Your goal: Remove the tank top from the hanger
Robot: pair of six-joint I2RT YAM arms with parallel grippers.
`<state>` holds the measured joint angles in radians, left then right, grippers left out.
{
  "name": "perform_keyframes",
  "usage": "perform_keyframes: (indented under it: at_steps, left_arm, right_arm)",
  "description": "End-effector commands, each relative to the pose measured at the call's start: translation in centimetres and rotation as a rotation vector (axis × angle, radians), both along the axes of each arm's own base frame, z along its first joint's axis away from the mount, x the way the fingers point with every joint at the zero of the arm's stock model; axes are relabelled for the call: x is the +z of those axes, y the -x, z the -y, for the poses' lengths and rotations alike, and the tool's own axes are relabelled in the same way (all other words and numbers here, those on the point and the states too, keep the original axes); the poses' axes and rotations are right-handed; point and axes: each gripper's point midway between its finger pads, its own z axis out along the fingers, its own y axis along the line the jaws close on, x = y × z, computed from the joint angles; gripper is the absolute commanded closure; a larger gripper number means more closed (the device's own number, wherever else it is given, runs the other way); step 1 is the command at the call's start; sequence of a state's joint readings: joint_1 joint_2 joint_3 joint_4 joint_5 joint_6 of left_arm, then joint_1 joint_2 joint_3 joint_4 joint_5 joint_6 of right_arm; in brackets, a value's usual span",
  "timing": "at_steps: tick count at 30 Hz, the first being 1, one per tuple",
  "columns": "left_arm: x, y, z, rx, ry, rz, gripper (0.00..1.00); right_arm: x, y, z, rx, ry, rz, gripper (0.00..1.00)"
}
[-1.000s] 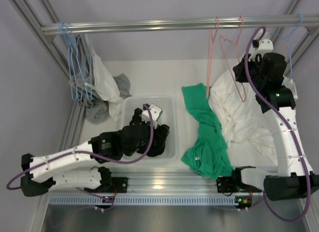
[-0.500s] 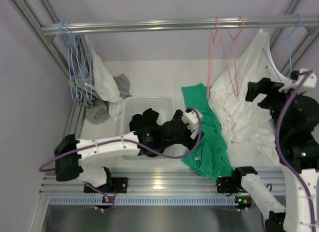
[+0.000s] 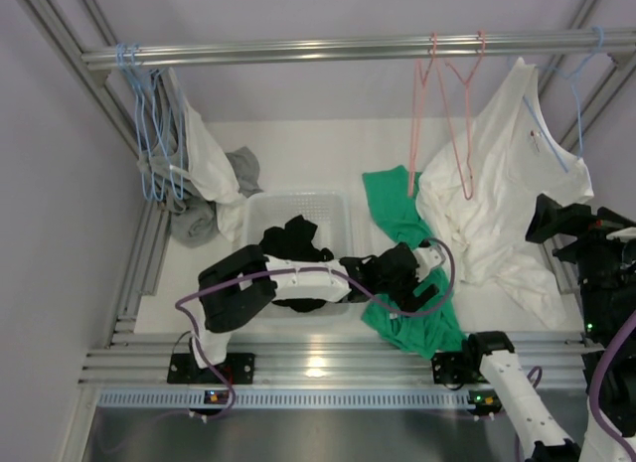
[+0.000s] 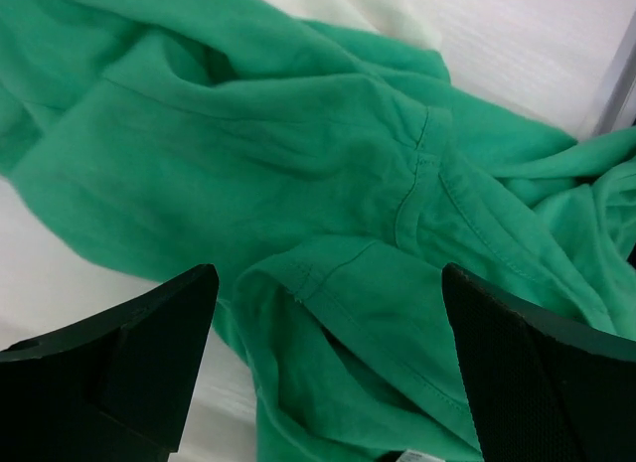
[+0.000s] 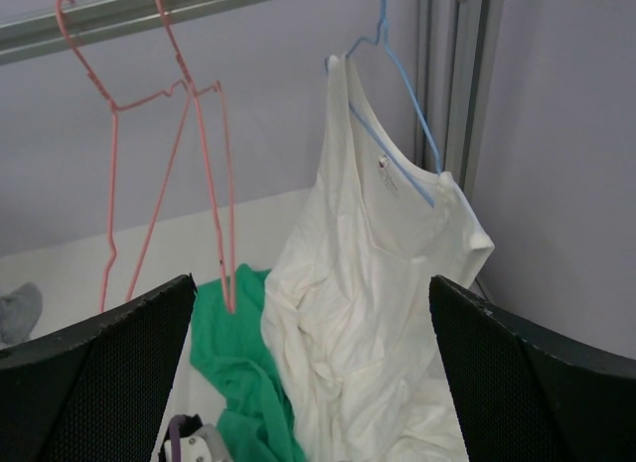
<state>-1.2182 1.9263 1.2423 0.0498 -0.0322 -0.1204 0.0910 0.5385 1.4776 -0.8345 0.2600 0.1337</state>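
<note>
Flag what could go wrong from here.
Both straps sit on the blue hanger, so a downward tug on the white tank top may unhook it from the rail. The open right gripper could snag the pink hangers nearby. The open left gripper hovers over the green garment.

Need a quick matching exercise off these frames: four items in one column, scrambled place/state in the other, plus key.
Items
1. white tank top
2. green garment
3. pink hangers
4. left gripper

Place or state
A. hang bare on the rail
B. hangs on the blue hanger, at the right
C. lies crumpled on the table
D. open, poised close over green cloth

Pairs: 1-B, 2-C, 3-A, 4-D
</note>
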Motion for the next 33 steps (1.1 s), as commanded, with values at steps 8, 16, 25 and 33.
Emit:
perform_keyframes:
  at_steps: [8, 16, 25, 33]
  left_arm:
    - [-5.0, 1.5, -0.4, 0.036, -0.047, -0.162, 0.13]
    - [-4.2, 0.1, -2.3, 0.126, -0.06, -0.092, 1.0]
    - [7.6, -2.5, -5.9, 0.329, 0.113, 0.134, 1.0]
    - [18.1, -3.5, -9.5, 0.427, 0.274, 0.298, 1.0]
  right_arm:
    - [-1.7, -0.6, -0.9, 0.058, 0.044, -0.078, 0.01]
    - [-1.4, -0.1, -1.3, 0.082, 0.055, -0.05, 0.01]
    - [-1.2, 0.6, -1.1, 0.074, 0.066, -0.024, 0.01]
    - [-0.7, 0.8, -1.1, 0.077, 0.057, 0.002, 0.01]
